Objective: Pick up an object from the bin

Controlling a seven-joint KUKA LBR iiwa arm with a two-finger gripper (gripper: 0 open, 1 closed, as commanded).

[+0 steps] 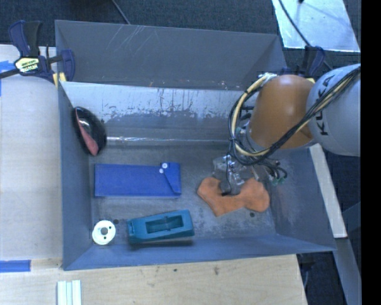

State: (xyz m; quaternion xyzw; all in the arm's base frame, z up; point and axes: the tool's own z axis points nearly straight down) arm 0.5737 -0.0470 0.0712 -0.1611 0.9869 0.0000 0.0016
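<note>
Closest to my camera, along the near wall of the bin (pixel 171 65), lie a teal blue block (pixel 160 227) with a recessed top and, just to its left, a small white round disc (pixel 103 232). Behind those two I see a flat dark blue rectangular box (pixel 130 180) lying lengthwise on the floor, with a little white knob (pixel 164 167) near its right end. Over at the left wall, a black oval thing with a pink face (pixel 89 130) leans tilted, well apart from the rest. My arm comes in from the right, its rounded brown cover (pixel 279 110) and looping cables (pixel 239 116) hanging above the right half of the bin. The gripper (pixel 228 184) is down low at the right of the floor, right on top of a soft, floppy orange piece (pixel 244 200) that spreads out flat beneath it and to its right. It looks to be touching the left part of that orange piece. From this angle I cannot tell whether the gripper is released or clenched, nor whether it has any hold on the piece. The orange piece lies by itself, apart from the dark blue box and the teal block.
</note>
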